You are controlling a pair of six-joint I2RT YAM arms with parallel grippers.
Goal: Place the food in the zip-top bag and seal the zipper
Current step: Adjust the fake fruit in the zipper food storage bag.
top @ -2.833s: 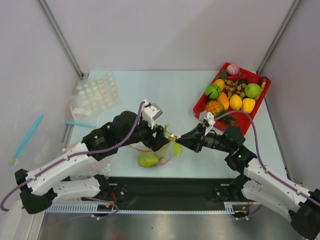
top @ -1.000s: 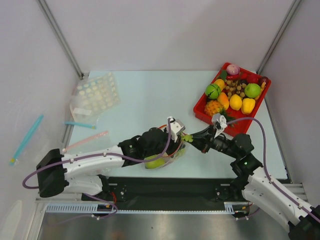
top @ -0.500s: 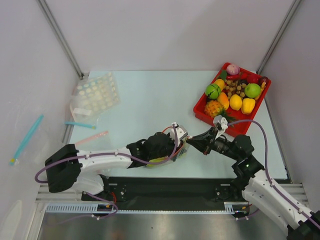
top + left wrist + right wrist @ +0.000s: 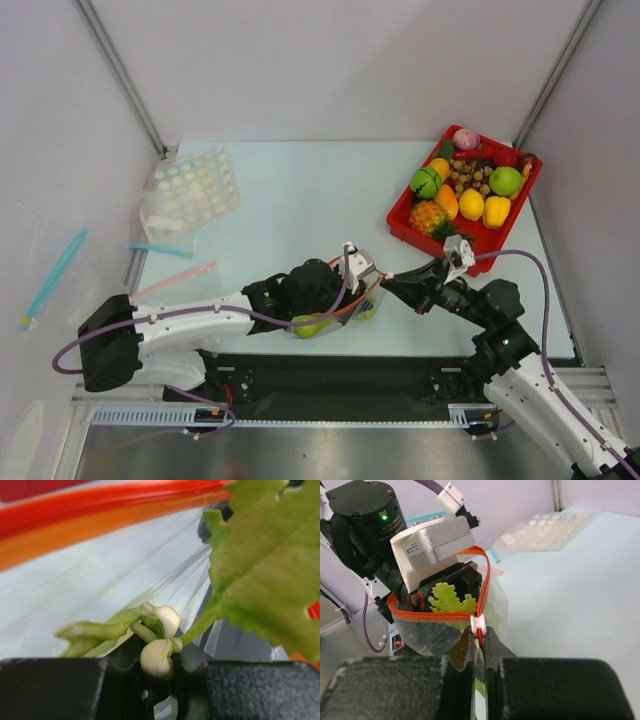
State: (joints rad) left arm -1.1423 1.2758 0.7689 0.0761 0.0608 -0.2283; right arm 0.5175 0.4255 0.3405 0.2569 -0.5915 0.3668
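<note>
My pale table (image 4: pixel 300 190) carries a red tray (image 4: pixel 398 224) just beyond the right gripper (image 4: pixel 388 284), and clear bags (image 4: pixel 190 190) far to its left.

1. In the left wrist view the zipper (image 4: pixel 100 515) is blurred into red and orange bands and cut off at both sides.
2. The leek (image 4: pixel 160 622) is seen only in part. One leaf is cut off by the right edge, and the left hand (image 4: pixel 172 680) clamped on its pale base is cropped at the bottom.
3. From above, that hand's fingertips are hidden by its wrist housing and the zip-top bag (image 4: pixel 367 305); the pear (image 4: pixel 308 325) is partly covered by the arm.
4. In the right wrist view the right hand (image 4: pixel 479 642), pinched on the zipper, is out of focus.
5. The brown pieces in the red tray (image 4: pixel 398 208) are too small to be named.
</note>
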